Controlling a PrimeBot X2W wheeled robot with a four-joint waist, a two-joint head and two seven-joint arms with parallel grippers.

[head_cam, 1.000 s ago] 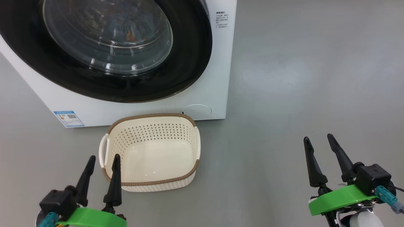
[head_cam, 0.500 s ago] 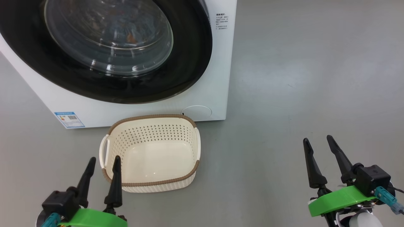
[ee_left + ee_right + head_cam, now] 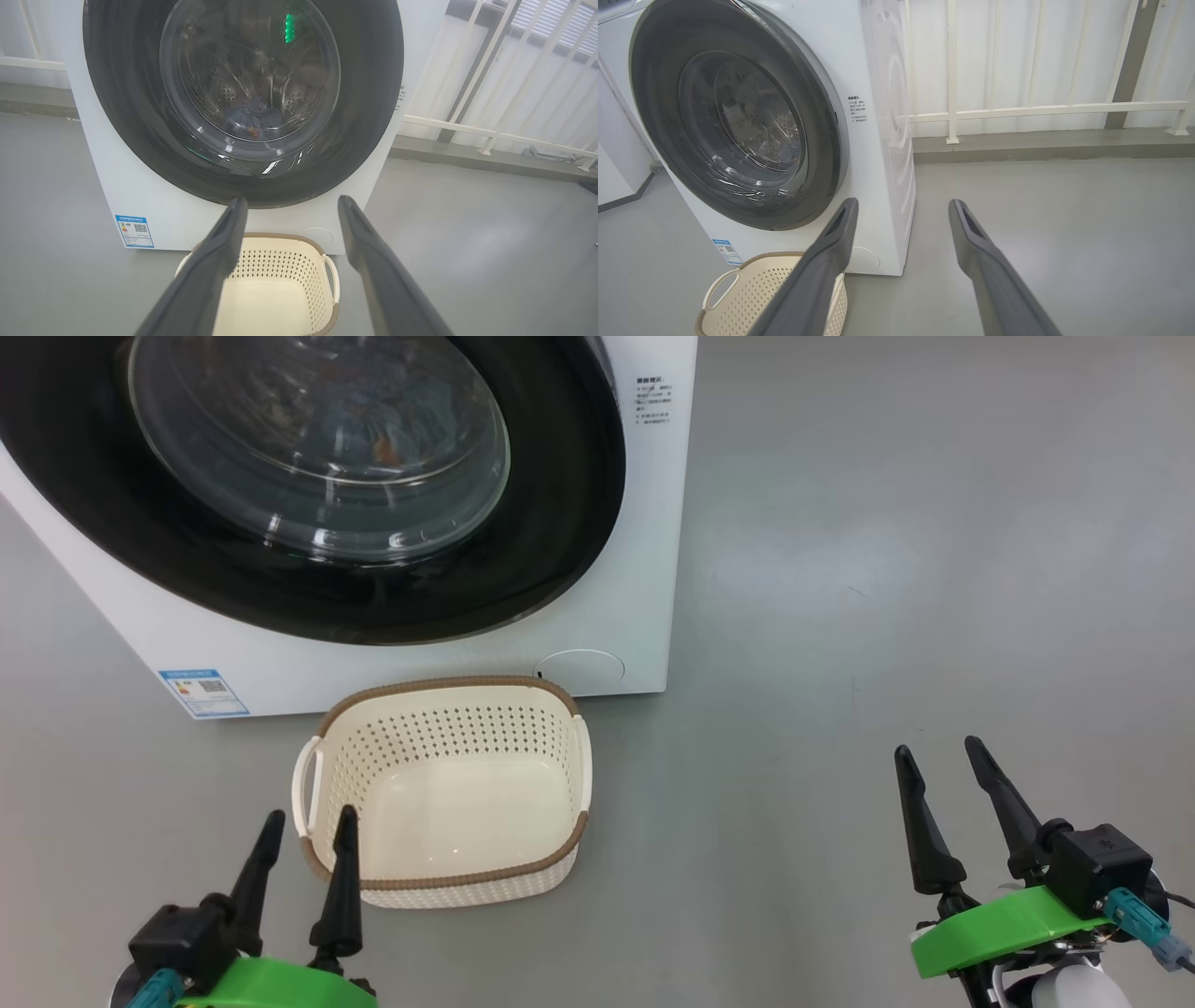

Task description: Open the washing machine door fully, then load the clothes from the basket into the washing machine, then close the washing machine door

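Note:
The white washing machine (image 3: 644, 569) stands at the upper left with its black-rimmed door (image 3: 560, 523) shut against the front. Through the glass, blue clothes (image 3: 252, 119) with an orange spot lie in the steel drum. The cream basket (image 3: 443, 873) with a brown rim sits on the floor before the machine, nothing inside it. My left gripper (image 3: 308, 821) is open at the lower left, its right finger over the basket's near-left corner. My right gripper (image 3: 938, 751) is open at the lower right, far from the basket, over bare floor.
Grey floor (image 3: 887, 569) stretches to the right of the machine. A white railing (image 3: 1041, 109) and pale wall run behind it. A blue label sticker (image 3: 203, 691) marks the machine's lower left front.
My left gripper sits slightly lower in the head view and the picture has shifted a little; nothing was taken or let go.

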